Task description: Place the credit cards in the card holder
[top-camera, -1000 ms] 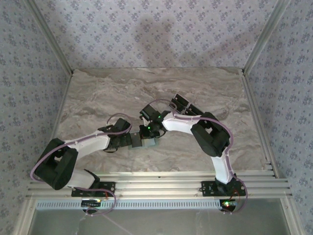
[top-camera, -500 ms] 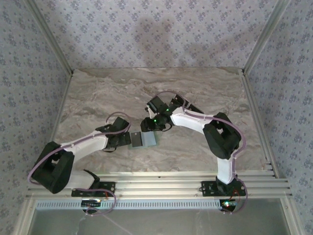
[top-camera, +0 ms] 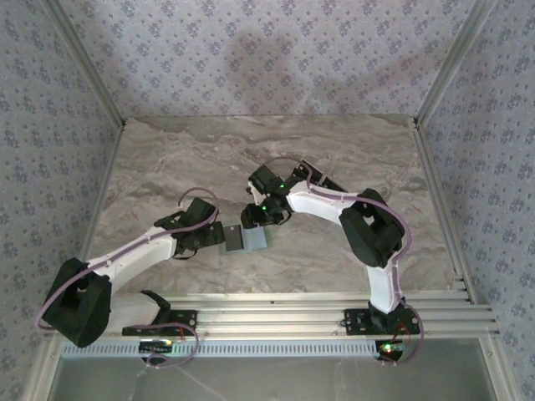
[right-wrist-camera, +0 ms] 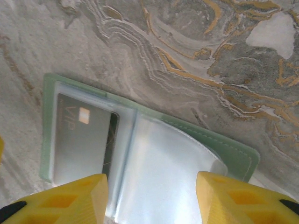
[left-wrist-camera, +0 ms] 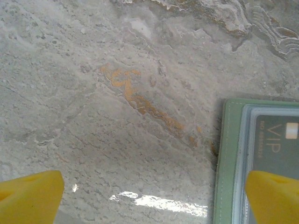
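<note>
- The pale sage-green, soft card holder [right-wrist-camera: 236, 150] lies opened flat on the marble-patterned bench [top-camera: 167, 167], towards its near edge.
- A dark grey VIP credit card [right-wrist-camera: 81, 140] sits in its left clear sleeve.
- The right hand [right-wrist-camera: 152, 200] hovers over it, part open and empty.
- The left hand [left-wrist-camera: 152, 198] is beside its left edge, wide open and empty.
- One card looks seated; next, the holder needs folding shut.

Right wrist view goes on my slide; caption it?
Right gripper, open, over the unfolded green card holder on the marble table, a dark VIP card in one clear sleeve.
</note>
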Motion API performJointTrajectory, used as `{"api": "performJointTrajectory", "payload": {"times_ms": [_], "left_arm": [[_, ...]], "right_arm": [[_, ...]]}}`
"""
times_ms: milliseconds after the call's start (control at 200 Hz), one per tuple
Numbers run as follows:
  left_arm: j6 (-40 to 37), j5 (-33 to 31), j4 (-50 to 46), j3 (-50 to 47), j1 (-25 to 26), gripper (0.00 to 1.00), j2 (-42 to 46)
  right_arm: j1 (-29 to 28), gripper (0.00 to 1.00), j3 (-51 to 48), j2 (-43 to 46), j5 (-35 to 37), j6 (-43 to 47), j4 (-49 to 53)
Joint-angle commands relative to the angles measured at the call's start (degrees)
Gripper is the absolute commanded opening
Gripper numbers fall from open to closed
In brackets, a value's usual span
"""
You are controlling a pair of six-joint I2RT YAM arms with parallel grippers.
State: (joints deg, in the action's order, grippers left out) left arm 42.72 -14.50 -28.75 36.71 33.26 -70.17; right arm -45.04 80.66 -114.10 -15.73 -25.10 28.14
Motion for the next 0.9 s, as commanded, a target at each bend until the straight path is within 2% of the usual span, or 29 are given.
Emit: {"api": "performJointTrajectory", "payload": {"times_ms": [0, 150, 390, 715, 894], "left_arm": [[0.41, 0.95, -0.95, 0.78, 0.75, 1.00, 0.91], [0.47, 1.73, 0.52, 0.78, 1.93, 1.00, 0.65], [0.20, 2.85, 4.42, -0.45, 4.97, 1.00, 1.53], [1.42, 3.67, 9.46, -3.87, 9.19, 1.00, 5.52], [2.05, 3.27, 10.86, -4.90, 11.01, 1.00, 4.99]], "right_arm": [[0.12, 0.54, 1.28, -2.37, 1.63, 2.10, 2.56], [-0.16, 0.54, -0.36, -3.49, -0.31, 0.80, 0.76], [-1.12, 0.54, -6.00, -1.83, -4.43, -7.00, -7.61], [-2.00, 0.55, -7.69, -2.22, -4.76, -13.05, -12.42], [-2.09, 0.54, -7.75, -2.62, -4.69, -14.14, -13.11]]}}
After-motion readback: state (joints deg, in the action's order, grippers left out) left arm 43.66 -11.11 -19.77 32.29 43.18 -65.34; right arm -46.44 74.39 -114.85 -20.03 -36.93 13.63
